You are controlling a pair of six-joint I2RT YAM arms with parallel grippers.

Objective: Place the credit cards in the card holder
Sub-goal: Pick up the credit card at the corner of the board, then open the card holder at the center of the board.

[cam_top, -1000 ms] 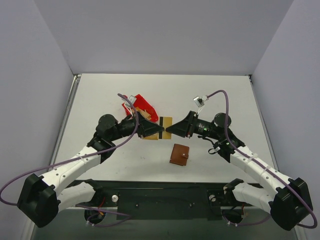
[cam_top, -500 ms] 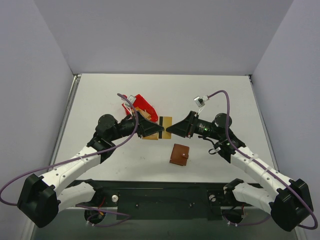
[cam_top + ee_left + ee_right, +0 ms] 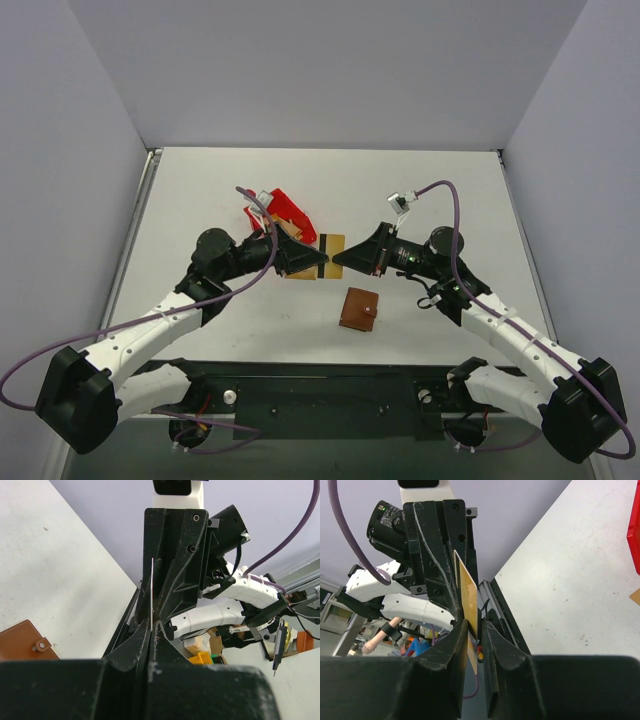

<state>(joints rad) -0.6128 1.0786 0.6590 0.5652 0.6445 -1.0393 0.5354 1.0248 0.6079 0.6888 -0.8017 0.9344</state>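
Credit card w/ dark stripe btwn L gripper & R gripper

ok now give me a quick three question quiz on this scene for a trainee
1. True or false: the small brown leather card holder lies closed on the white table.
2. Which gripper is shut on the thin gold-tan card with a dark stripe?
3. Where does the red plastic bin sit in the top view? A: left of the card holder and farther from the arm bases; B: right of it; C: nearer the bases.
Key: 1 true; 2 left gripper; 3 A.
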